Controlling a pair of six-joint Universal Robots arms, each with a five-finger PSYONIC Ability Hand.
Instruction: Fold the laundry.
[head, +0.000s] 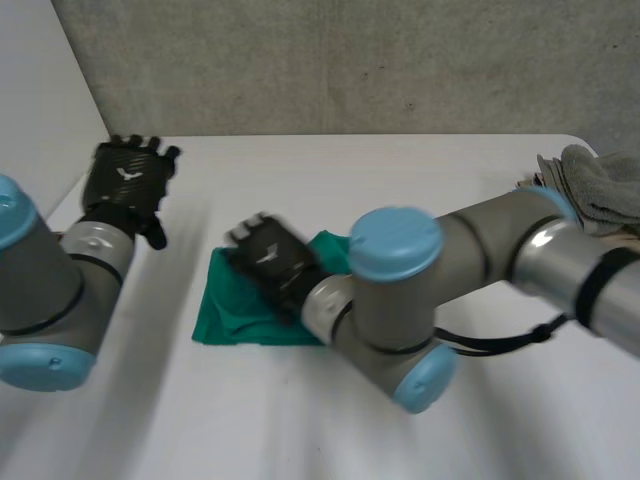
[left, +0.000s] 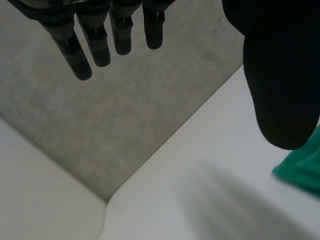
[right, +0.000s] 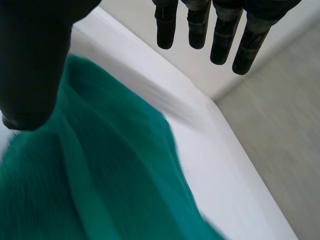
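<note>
A green cloth (head: 238, 318) lies folded on the white table (head: 420, 190), a little left of the middle. My right hand (head: 268, 256) hovers over the middle of the cloth with its back up. In the right wrist view its fingers (right: 199, 26) are straight and its thumb stands apart, with the green cloth (right: 105, 180) under the palm and nothing held. My left hand (head: 128, 178) is raised at the table's far left, apart from the cloth. Its fingers (left: 96, 44) are straight and empty, and a corner of the green cloth (left: 301, 171) lies beside its thumb.
A pile of grey towels (head: 596, 184) sits at the table's far right edge. A grey wall (head: 350, 60) runs behind the table. Bare table top lies in front of the cloth and between the cloth and the towels.
</note>
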